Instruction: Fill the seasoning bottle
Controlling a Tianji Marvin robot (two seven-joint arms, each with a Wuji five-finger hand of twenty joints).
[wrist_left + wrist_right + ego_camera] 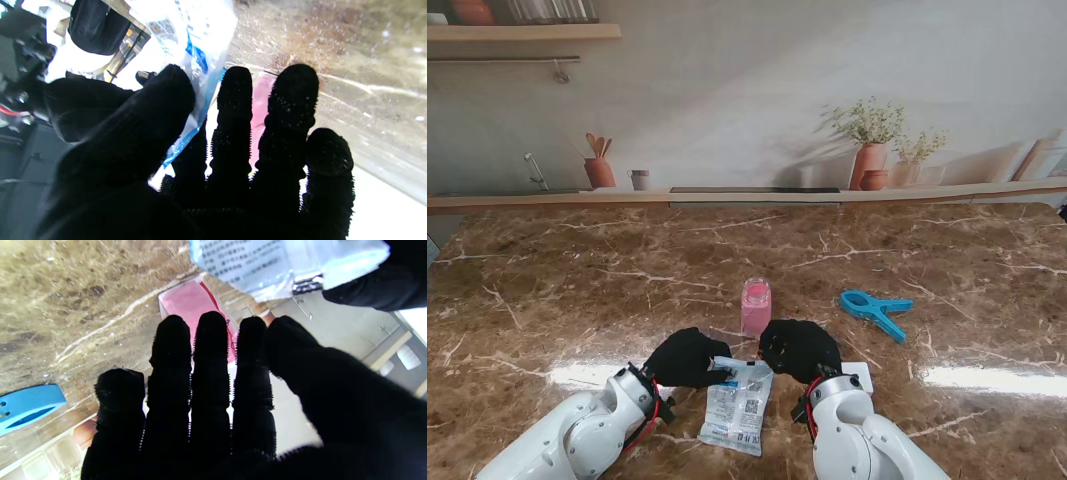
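A small seasoning bottle [755, 306] with pink contents stands upright on the marble table, just beyond both hands. My left hand [689, 357], in a black glove, pinches the top corner of a clear and blue seasoning bag [737, 405], which stretches toward me. In the left wrist view the bag [200, 40] runs between the thumb and fingers [233, 110], with the bottle [260, 110] behind them. My right hand [799, 348] is partly closed beside the bag, fingers curled, holding nothing. Its wrist view shows the bottle [190, 300] past the fingertips [210, 340] and the bag [253, 263] to one side.
A blue clip [875, 310] lies on the table to the right of the bottle, also seen as the blue clip [26, 405] in the right wrist view. A flat white piece [859, 375] lies beside my right wrist. A ledge [747, 195] runs along the table's far edge.
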